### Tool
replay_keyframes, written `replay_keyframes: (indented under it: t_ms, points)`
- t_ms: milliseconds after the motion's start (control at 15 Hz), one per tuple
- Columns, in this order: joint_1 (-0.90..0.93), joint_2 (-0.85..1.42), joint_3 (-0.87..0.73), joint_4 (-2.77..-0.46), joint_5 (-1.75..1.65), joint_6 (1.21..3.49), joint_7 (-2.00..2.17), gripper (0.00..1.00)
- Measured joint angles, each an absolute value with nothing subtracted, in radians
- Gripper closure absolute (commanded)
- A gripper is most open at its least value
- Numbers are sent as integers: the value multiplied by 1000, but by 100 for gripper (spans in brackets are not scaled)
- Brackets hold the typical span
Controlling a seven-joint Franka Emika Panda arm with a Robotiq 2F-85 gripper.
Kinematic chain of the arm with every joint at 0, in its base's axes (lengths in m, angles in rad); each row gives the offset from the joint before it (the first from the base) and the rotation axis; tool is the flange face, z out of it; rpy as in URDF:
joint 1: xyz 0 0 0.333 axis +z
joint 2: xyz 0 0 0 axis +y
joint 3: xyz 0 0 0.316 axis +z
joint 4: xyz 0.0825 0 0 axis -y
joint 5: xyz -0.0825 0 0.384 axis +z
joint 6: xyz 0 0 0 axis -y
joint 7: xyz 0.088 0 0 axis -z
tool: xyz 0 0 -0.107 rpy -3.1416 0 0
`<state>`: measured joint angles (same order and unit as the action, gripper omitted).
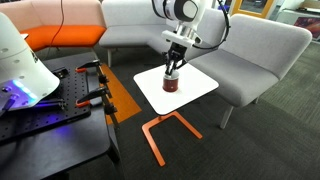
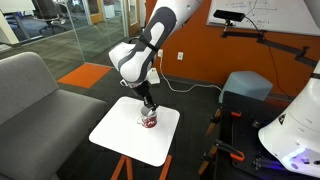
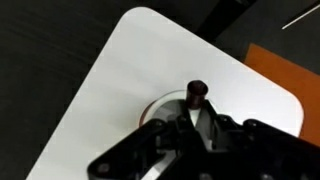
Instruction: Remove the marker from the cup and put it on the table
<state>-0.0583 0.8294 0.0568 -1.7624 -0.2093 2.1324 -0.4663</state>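
The dark red cup (image 1: 171,85) stands near the middle of the small white table (image 1: 196,86) in both exterior views; it also shows in an exterior view (image 2: 149,121) on the table (image 2: 120,135). My gripper (image 1: 172,69) (image 2: 147,105) hangs straight above the cup, fingers pointing down into its mouth. In the wrist view the marker (image 3: 197,92), with a dark cap and pale body, stands upright between my fingers (image 3: 197,120), which are shut on it. The cup rim (image 3: 157,106) shows just behind them on the table (image 3: 120,90).
A grey sofa (image 1: 250,50) wraps behind the table, with an orange seat (image 1: 60,38) beside it. A black workbench with clamps (image 1: 60,110) and a white domed device (image 1: 20,60) stand close by. The orange table frame (image 1: 165,128) rests on dark carpet.
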Motion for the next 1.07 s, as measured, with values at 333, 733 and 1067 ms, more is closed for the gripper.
replay_keyframes:
  t_ms: [333,733,1067]
  points:
    - [-25,697,56,-1774,-248,2009,-458,95]
    - [-74,641,51,-1809,-196,2181,-424,95]
    - [-193,797,77,-1814,-62,2461,-517,95]
